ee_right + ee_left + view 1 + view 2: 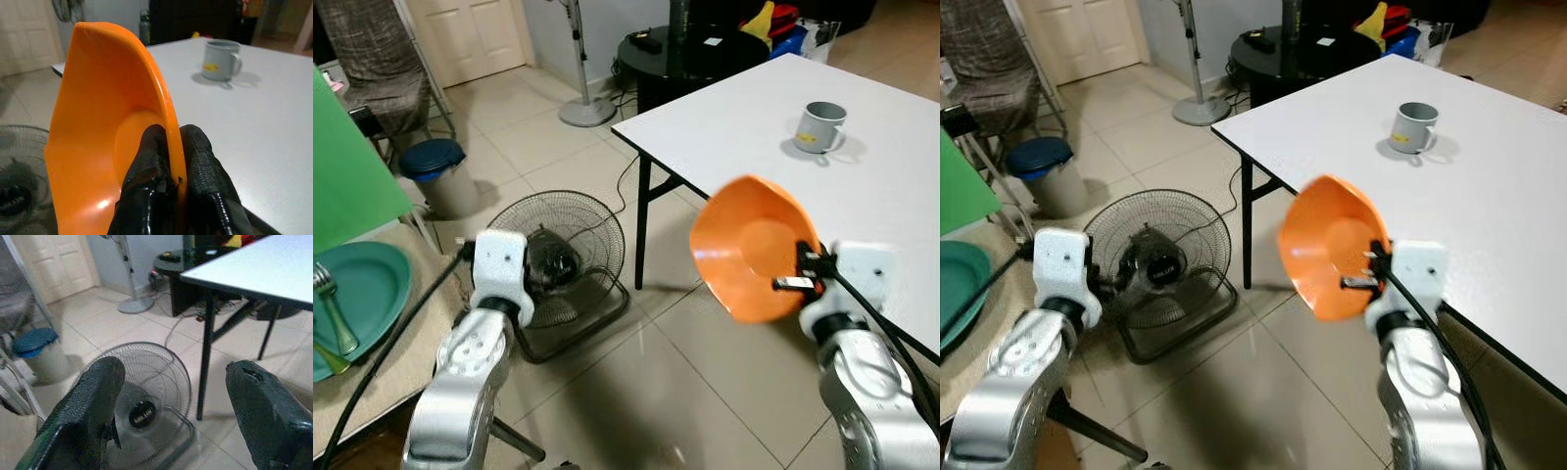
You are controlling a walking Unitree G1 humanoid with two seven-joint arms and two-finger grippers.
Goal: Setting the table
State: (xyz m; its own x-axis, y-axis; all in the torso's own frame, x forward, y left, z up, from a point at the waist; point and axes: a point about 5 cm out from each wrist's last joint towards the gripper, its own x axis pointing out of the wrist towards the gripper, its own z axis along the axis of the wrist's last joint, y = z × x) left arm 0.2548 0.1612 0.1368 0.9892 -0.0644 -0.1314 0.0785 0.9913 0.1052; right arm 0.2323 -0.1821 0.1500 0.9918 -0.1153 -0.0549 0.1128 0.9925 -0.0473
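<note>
Bowl (749, 245) held on edge, centre right of frame, its rim pinched between the right gripper's (168, 161) closed fingers. Desk (901, 186) lies just beyond, upper right; mug (820, 126) stands farther in. Right arm nearer; bowl likely needs levelling first. Left gripper (171, 411) spread wide, empty, over fan (563, 264).

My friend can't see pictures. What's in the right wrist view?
The right pincer pinches the rim of an orange bowl, held on its edge. Behind it a grey mug stands on a white table, and a floor fan sits low beside the bowl.
</note>
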